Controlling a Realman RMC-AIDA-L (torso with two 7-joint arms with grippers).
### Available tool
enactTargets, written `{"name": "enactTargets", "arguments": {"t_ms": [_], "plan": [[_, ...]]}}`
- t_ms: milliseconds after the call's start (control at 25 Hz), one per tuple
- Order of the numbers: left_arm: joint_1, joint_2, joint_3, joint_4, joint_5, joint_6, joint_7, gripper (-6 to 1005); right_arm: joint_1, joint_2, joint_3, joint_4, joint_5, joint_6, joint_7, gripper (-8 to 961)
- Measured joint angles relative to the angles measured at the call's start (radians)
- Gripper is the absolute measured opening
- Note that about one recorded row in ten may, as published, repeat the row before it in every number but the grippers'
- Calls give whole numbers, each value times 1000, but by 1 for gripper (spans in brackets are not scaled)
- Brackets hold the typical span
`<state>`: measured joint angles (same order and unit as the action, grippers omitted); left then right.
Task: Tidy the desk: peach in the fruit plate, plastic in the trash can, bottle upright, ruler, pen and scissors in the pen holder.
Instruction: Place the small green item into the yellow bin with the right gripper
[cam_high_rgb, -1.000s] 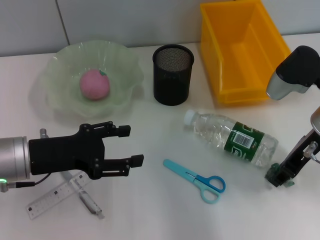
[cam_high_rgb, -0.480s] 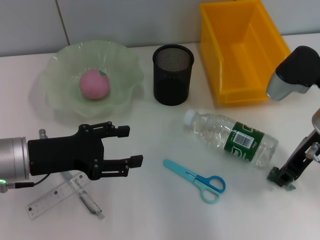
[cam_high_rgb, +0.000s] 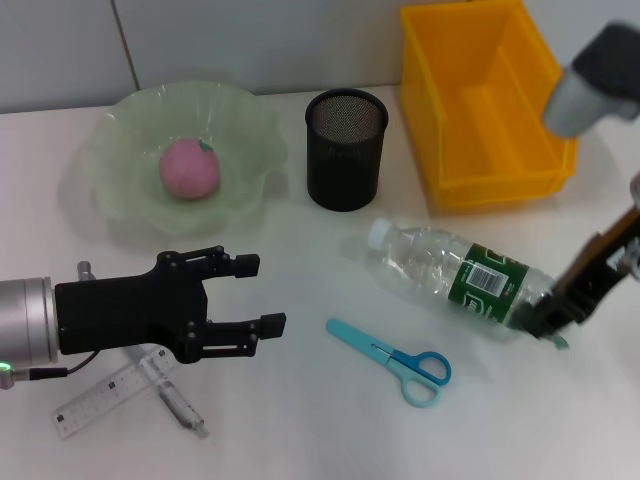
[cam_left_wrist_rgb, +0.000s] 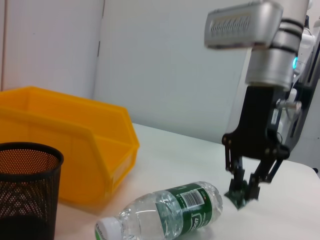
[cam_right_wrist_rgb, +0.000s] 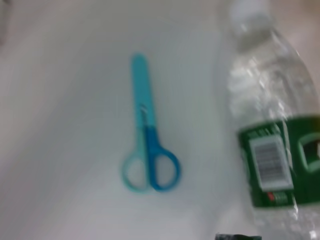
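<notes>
Bottle (cam_high_rgb: 462, 278) lying on counter (cam_high_rgb: 300, 420), axis running 10-to-4 o'clock, base just short of right pincer (cam_high_rgb: 548, 322), clamping dark-green scrap (cam_left_wrist_rgb: 237, 196); left pincer (cam_high_rgb: 262, 294) gaping, farther.

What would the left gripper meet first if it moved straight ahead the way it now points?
Probably the bottle. The left gripper, fingers open, points across the table toward the robot's right, and the bottle lies first in that line, with the scissors off to the side. Its height above the table is unclear, so it might pass over it.
</notes>
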<state>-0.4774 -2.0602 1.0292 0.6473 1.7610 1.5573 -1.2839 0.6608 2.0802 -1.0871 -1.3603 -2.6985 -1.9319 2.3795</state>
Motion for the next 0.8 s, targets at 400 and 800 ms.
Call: {"name": "enactTargets", "arguments": {"t_ms": [400,800], "plan": [[-1,0,0,0,0,0,0,813,76,-13,239,-136,45,70,24,251],[-3,-2,-2,0,-3,0,-1,813,63,-8,240,-22,32,522,21,274]]}}
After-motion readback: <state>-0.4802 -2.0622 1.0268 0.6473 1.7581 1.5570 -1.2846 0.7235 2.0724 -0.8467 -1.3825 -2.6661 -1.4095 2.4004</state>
